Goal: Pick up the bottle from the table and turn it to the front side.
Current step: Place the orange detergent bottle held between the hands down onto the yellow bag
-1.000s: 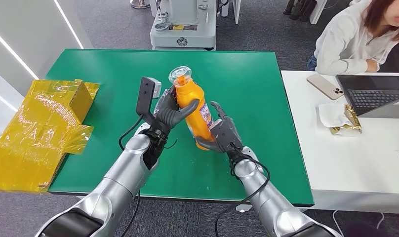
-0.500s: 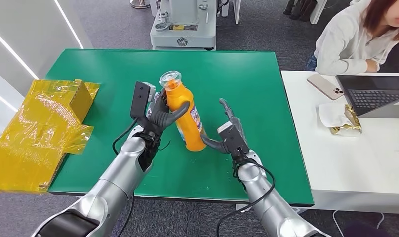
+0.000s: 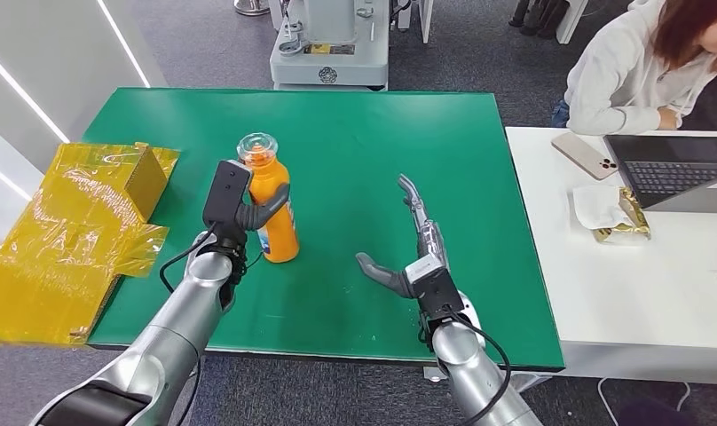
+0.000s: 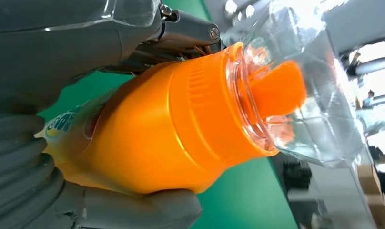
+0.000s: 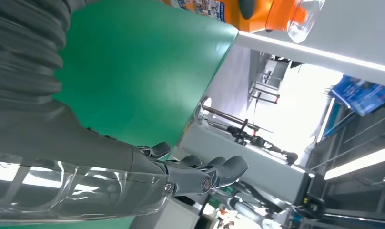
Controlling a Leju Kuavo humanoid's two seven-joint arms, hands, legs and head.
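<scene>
Green tabletop lay before us, with the orange bottle held upright in the air over its left side. Our left hand clasped the bottle's body; our right hand hovered well apart, fingers spread, holding nothing.

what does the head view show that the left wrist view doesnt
Head view alone: the whole green table, the open right hand apart from the bottle, crinkled yellow plastic wrapping, and a seated person by a dark laptop. Left wrist view alone: the orange spout inside the clear plastic cap, close up, and ribbing on the neck. Both: the orange plastic bottle held by the left hand.
</scene>
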